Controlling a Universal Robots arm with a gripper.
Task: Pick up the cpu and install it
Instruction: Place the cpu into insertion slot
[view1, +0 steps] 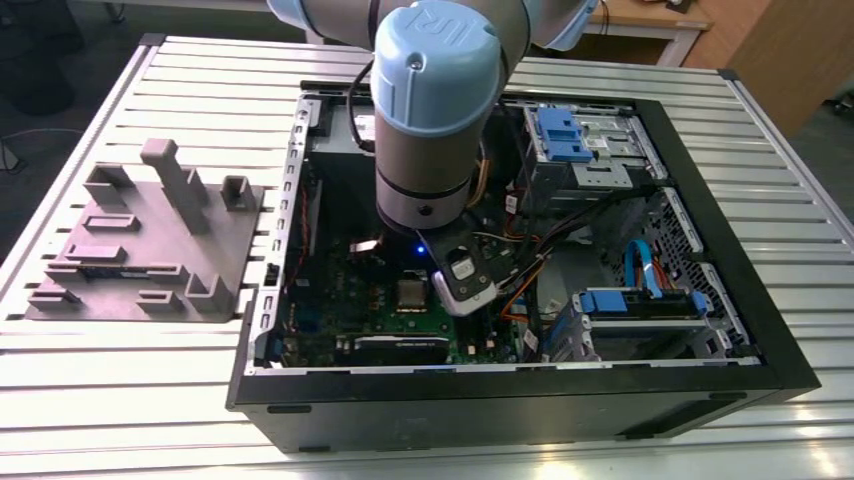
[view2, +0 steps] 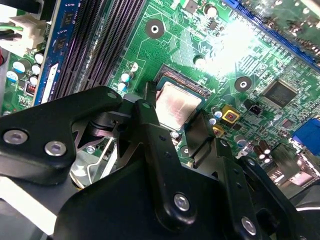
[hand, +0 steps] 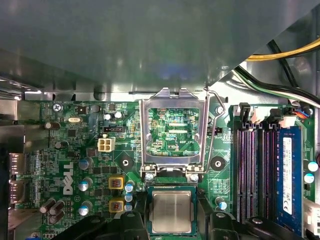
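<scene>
Silver slats form the worktop (view1: 134, 400) in the exterior view, and a black computer case (view1: 534, 410) lies open on it. The arm (view1: 427, 100), grey with pale blue caps, reaches down into the middle of the case, over the green circuit board (view1: 334, 310). A grey moulded block (view1: 134, 240) sits on the worktop at the exterior view's left, just beside the case.

In the first wrist view the cpu (hand: 171, 210), a silvery square with a thin pale rim, lies flat over the dark socket on the board. The hand (hand: 171, 215) has it pinched, with black fingers (hand: 141, 220) pressed against two opposite edges. Whether the chip is fully seated cannot be told. Next to the socket, on the side away from the hand, the hinged metal frame (hand: 172, 97) is swung open, and the board shows through its window. Dark memory slots (hand: 250, 165) run beside the socket.

In the second wrist view the hand (view2: 174, 114) fills the foreground. The cpu (view2: 177, 102) sits between the two fingertips (view2: 149, 100), and a strip of socket (view2: 182, 80) is visible past its far edge.
</scene>
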